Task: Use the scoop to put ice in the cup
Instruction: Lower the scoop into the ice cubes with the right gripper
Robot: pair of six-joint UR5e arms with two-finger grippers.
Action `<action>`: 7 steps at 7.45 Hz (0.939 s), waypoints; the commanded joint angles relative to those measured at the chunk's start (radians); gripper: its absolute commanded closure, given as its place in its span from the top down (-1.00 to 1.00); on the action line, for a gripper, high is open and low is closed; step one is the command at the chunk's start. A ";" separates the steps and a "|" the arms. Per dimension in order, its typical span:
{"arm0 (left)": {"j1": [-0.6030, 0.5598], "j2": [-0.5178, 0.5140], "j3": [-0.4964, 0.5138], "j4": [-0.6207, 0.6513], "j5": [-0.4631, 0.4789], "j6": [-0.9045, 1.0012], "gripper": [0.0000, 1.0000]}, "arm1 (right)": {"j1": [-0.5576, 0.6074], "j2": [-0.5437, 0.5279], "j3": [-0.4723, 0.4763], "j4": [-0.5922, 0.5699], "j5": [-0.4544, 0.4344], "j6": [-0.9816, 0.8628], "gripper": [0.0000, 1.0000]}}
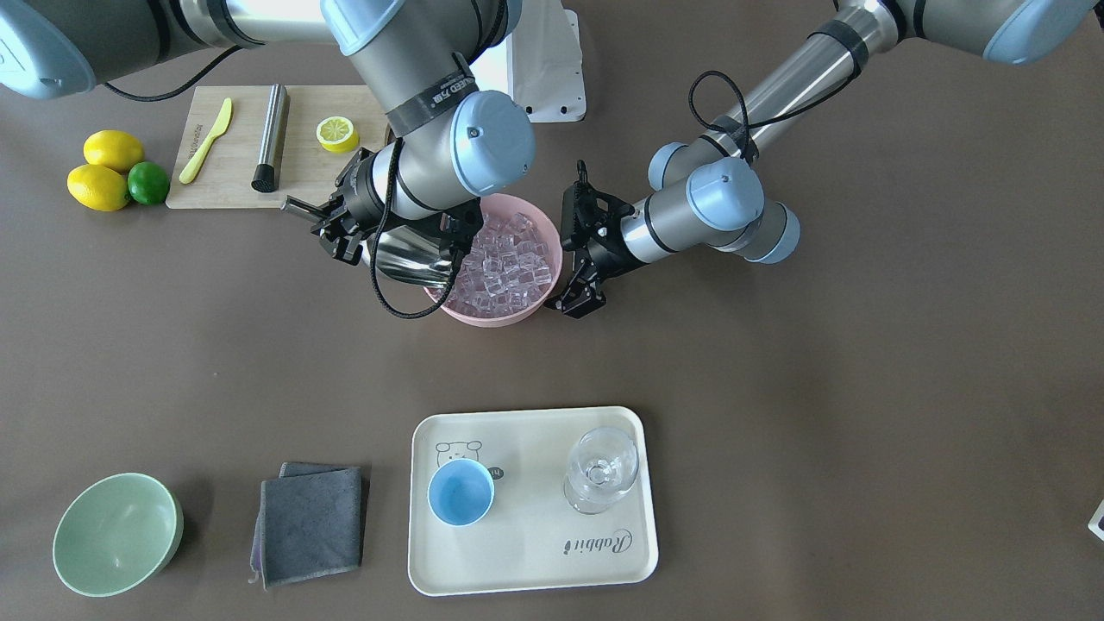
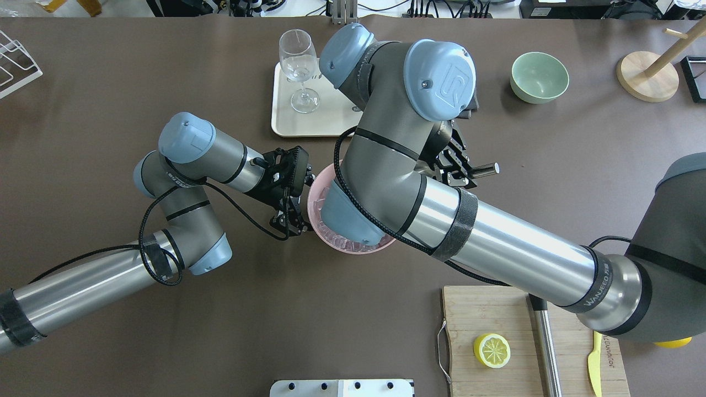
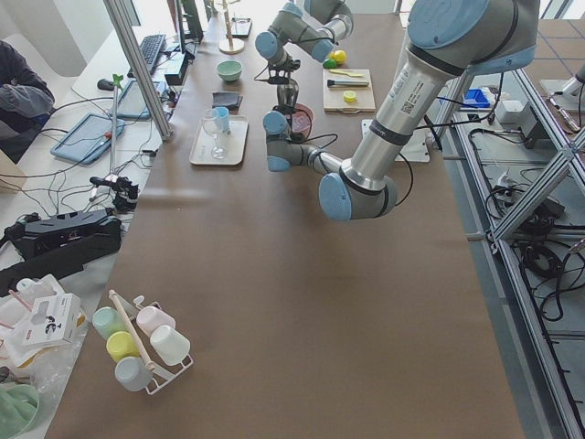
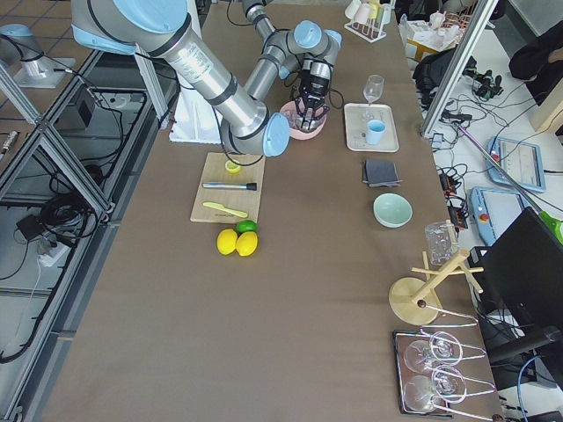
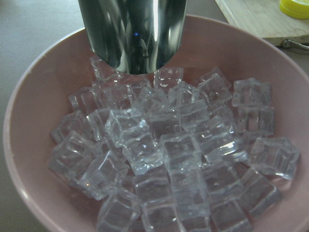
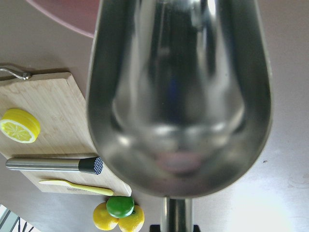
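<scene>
The steel scoop (image 1: 410, 254) is held by its handle in my shut right gripper (image 1: 335, 222). Its trough hangs over the pink bowl's (image 1: 496, 315) rim, just above the ice (image 1: 504, 263), and looks empty in the right wrist view (image 6: 178, 96). The left wrist view shows the ice (image 5: 169, 159) piled in the bowl under the scoop's tip (image 5: 133, 34). My left gripper (image 1: 580, 300) sits against the bowl's other side; it is open. The light-blue cup (image 1: 461, 492) stands empty on the cream tray (image 1: 535, 543).
A clear stemmed glass (image 1: 601, 470) shares the tray. A cutting board (image 1: 310, 177) holds a steel cylinder (image 1: 270, 138), a yellow knife (image 1: 207, 140) and half a lemon (image 1: 337, 134). Two lemons and a lime (image 1: 148, 183), a green bowl (image 1: 116, 535) and a grey cloth (image 1: 310, 522) lie around.
</scene>
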 commanded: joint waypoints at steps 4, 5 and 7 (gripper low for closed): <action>0.000 -0.001 -0.001 -0.002 0.002 0.000 0.98 | -0.004 0.003 -0.010 0.042 0.010 0.034 -1.00; 0.000 -0.001 0.000 -0.002 0.002 0.000 0.98 | -0.016 0.000 -0.010 0.042 0.008 0.038 -1.00; 0.000 -0.001 -0.001 -0.002 0.003 0.000 0.98 | -0.020 0.003 -0.010 0.042 0.008 0.048 -1.00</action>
